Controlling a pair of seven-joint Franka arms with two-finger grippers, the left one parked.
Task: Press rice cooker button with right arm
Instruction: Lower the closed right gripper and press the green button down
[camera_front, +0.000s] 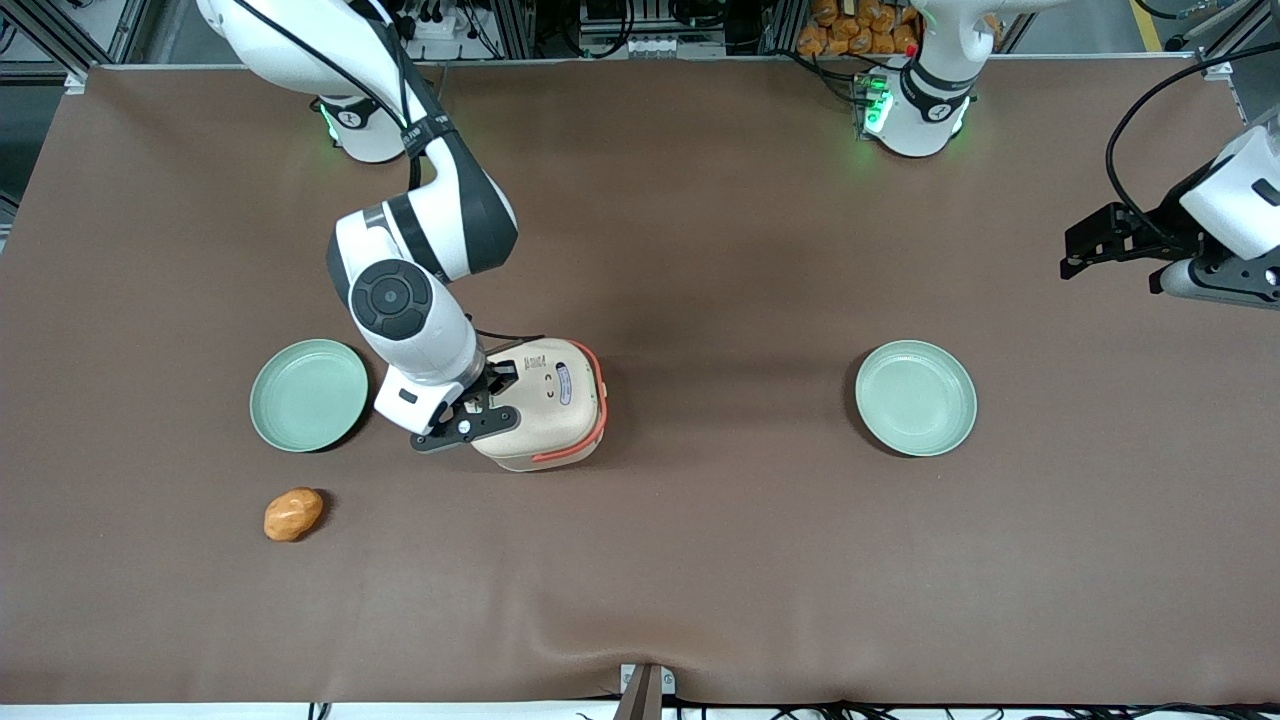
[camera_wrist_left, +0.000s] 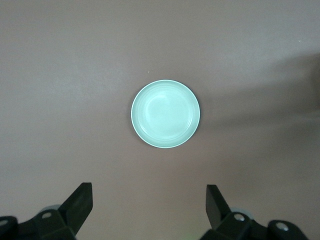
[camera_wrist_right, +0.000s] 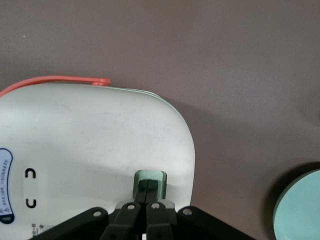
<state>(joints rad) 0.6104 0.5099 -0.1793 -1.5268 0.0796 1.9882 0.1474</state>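
The cream-beige rice cooker (camera_front: 550, 405) with its coral-orange handle (camera_front: 598, 400) stands lid-closed on the brown table, beside a mint-green plate (camera_front: 309, 394). The right arm's black gripper (camera_front: 490, 392) is over the cooker's edge nearest that plate. In the right wrist view the gripper (camera_wrist_right: 148, 187) is shut, its two fingertips together and resting on the pale green button (camera_wrist_right: 151, 181) at the edge of the cooker's lid (camera_wrist_right: 95, 145).
A second mint-green plate (camera_front: 916, 397) lies toward the parked arm's end of the table; it also shows in the left wrist view (camera_wrist_left: 165, 113). An orange-brown bread roll (camera_front: 293, 514) lies nearer the front camera than the first plate.
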